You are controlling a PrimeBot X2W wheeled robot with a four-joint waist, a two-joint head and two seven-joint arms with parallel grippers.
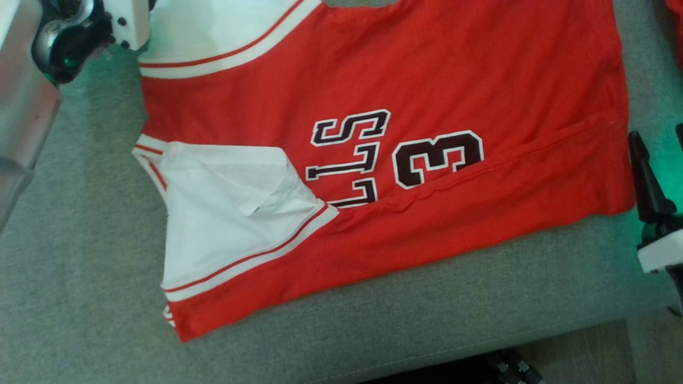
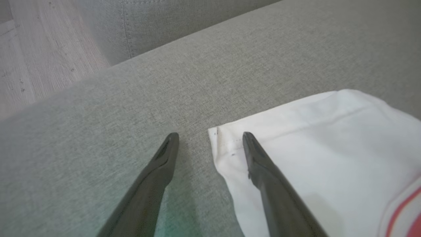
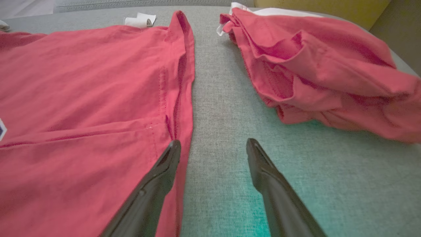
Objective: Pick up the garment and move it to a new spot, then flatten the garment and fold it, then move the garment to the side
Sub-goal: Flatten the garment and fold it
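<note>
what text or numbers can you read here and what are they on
"LLS": dark letters, sideways on the red jersey; the first L is partly under a fold.
"3": number beside them, same jersey.
White tag at the jersey's edge: too small to read.

Red jersey with white sleeves (image 1: 427, 96): flat on the grey fabric cushion (image 1: 80, 266), near its front edge.
Crumpled red garment (image 3: 322, 72): right of the jersey (bare cushion between them).
Left gripper (image 2: 210, 134): at the jersey's left end, one finger over the jersey, one over bare cushion.
Right gripper (image 3: 213, 141): at the jersey's right edge, between the two garments.
</note>
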